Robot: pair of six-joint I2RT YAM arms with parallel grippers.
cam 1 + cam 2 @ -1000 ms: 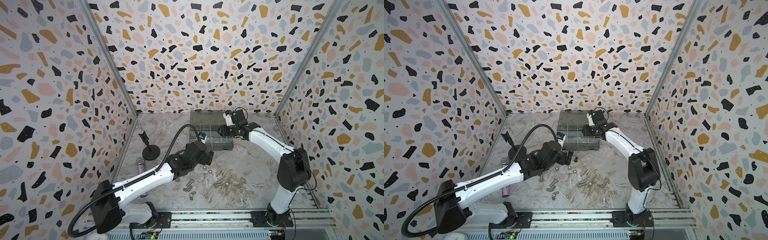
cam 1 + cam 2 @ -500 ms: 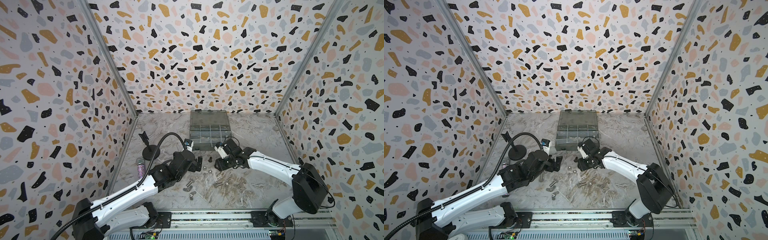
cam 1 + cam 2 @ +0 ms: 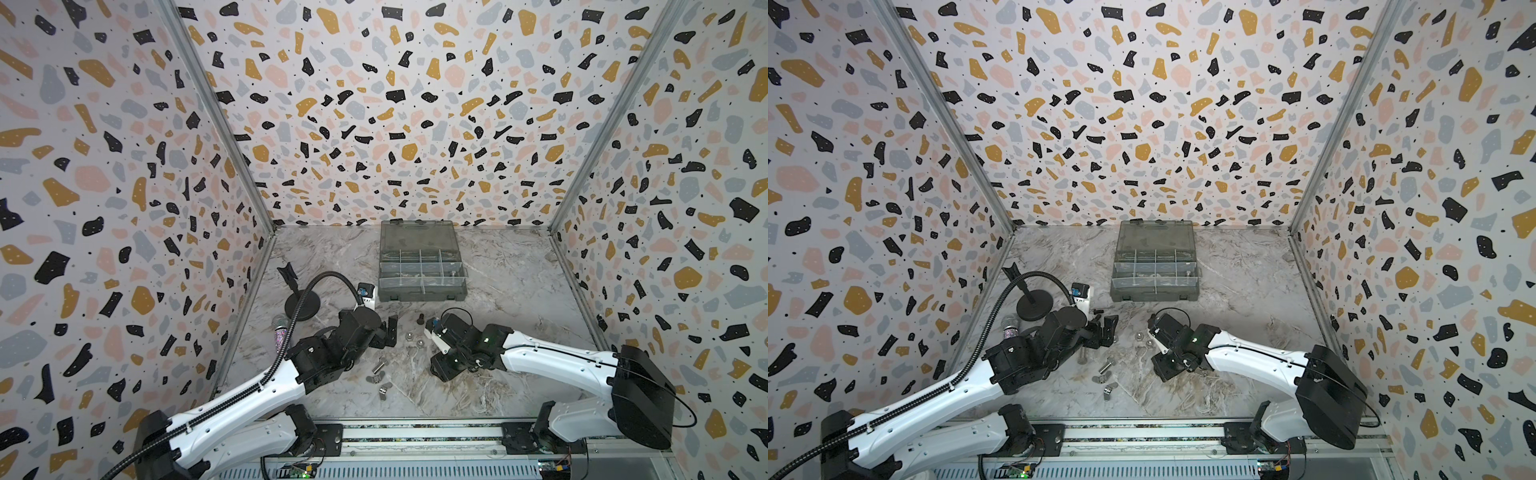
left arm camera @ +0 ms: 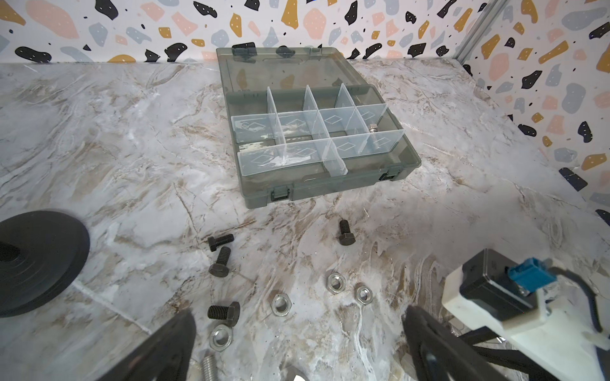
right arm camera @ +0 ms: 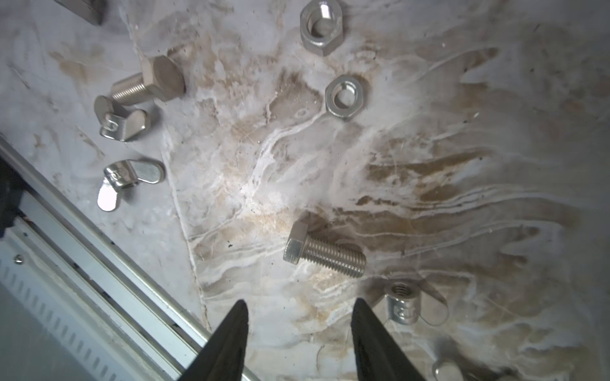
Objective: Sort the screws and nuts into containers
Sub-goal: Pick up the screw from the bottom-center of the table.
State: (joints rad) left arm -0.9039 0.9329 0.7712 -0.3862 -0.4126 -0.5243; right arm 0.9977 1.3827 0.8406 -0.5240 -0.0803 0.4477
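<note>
Left gripper [image 4: 298,313]: spread wide, holds nothing, hangs low over the table [image 4: 115,138]. Right gripper [image 5: 301,302]: parted, grasps nothing, points down at the table. Toward the back wall: grey organizer box [image 3: 422,293], lid open, with seemingly a lone silver screw [image 4: 373,129] in one right-end compartment of its containers [image 4: 297,127]. Loose on the table around the grippers: black screws [image 4: 219,264], silver screws [image 5: 325,254], hex nuts [image 4: 280,304], wing nuts [image 5: 123,122].

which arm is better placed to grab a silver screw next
Right. The right gripper, open, points at a silver screw lying just ahead of it; the left gripper faces a black screw and nuts instead.
</note>
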